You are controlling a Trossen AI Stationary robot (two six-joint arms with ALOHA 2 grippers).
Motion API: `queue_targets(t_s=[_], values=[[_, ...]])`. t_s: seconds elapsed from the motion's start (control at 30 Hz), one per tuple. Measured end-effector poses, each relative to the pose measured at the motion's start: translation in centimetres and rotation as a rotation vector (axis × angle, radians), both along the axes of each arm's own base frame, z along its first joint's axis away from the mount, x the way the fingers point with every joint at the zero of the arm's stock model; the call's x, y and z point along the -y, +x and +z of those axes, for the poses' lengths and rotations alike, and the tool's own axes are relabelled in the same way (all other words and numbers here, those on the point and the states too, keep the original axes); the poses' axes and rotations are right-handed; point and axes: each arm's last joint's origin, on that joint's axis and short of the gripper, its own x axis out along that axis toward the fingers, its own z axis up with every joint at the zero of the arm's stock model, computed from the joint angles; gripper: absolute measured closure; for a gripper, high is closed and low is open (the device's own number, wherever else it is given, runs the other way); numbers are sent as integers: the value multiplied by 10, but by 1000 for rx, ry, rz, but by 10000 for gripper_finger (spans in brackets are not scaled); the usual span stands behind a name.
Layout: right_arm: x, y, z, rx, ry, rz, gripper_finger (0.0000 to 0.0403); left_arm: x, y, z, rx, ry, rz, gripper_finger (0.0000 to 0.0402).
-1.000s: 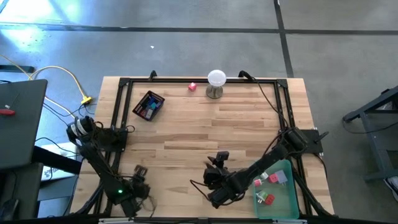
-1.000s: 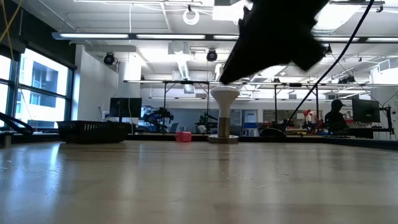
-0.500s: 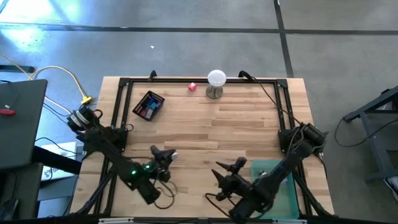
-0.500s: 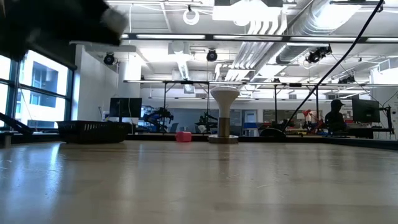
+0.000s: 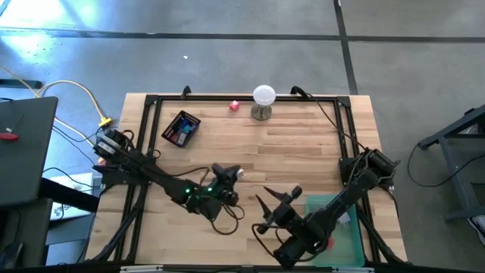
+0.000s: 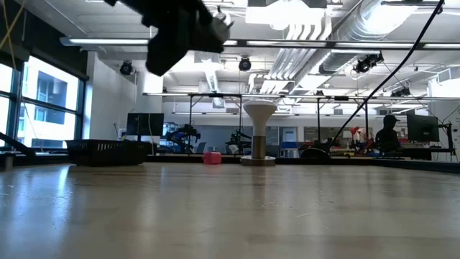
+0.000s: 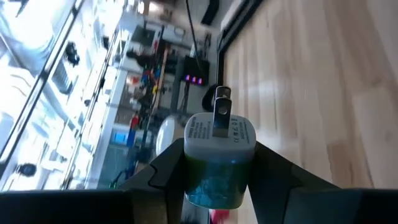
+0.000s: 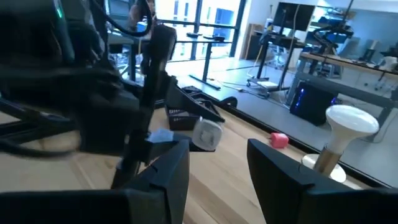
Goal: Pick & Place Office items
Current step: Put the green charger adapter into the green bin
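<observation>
left pincer (image 5: 227, 175): mine, out over the middle of the tabletop (image 5: 288, 144), raised above the wood; in the left wrist view my fingers (image 7: 273, 171) are clamped on a white-and-green plug-like piece (image 7: 217, 158) with a metal prong at its end.
right pincer (image 5: 276, 199): mine, near the front edge just left of the green tray (image 5: 350, 241), fingers part open, holding nothing.
pink item (image 5: 234, 105): on the wood at the far edge, just beside the white ball on a stand (image 5: 263, 101).
black basket (image 5: 181, 128): far left part of the tabletop, small coloured pieces inside.
tray contents: mostly hidden by my right arm; i cannot tell what lies in it.
background: a person (image 6: 389, 132) sits far off in the room.
</observation>
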Motion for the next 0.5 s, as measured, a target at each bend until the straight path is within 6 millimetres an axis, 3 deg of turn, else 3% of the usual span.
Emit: queue_targets(t_s=[0.13,0.3,0.5], values=[[0,-5,-13,4,-17,-2,254,3,5,16,81,-1,-46,276],[-8,-15,-13,-47,-77,33,261,10,4,33,123,59,-98,276],[-12,-19,-11,-75,-65,62,306,8,5,37,143,69,-114,276]])
